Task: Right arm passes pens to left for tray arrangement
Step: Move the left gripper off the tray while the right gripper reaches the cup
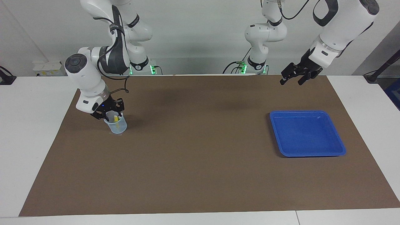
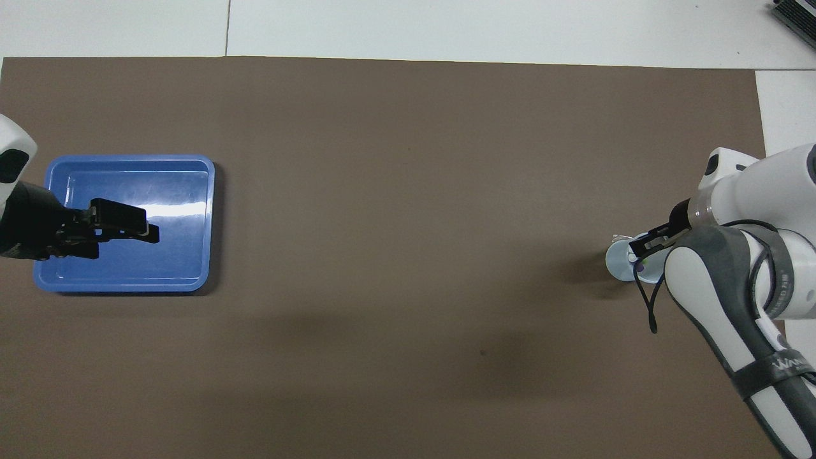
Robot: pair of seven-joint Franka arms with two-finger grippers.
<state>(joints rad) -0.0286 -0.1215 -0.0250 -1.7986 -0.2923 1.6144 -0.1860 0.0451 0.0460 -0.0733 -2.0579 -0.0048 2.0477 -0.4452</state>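
Observation:
A pale translucent cup (image 1: 119, 127) (image 2: 614, 265) stands at the right arm's end of the brown mat and holds the pens. A yellow pen (image 1: 116, 120) shows through its wall; pale pen ends (image 2: 631, 257) and a purple tip (image 2: 639, 269) show from above. My right gripper (image 1: 109, 115) (image 2: 642, 243), with its blue light, is dipped into the cup's mouth among the pens. The blue tray (image 1: 307, 134) (image 2: 185, 191) lies bare at the left arm's end. High in the air, my left gripper (image 1: 291, 82) (image 2: 150, 231) hangs open and holds nothing; from above it covers the tray.
The brown mat (image 1: 200, 156) covers most of the white table (image 1: 31, 125). Both arm bases (image 1: 256, 67) stand at the robots' edge. A black cable (image 2: 650, 306) loops off the right arm beside the cup.

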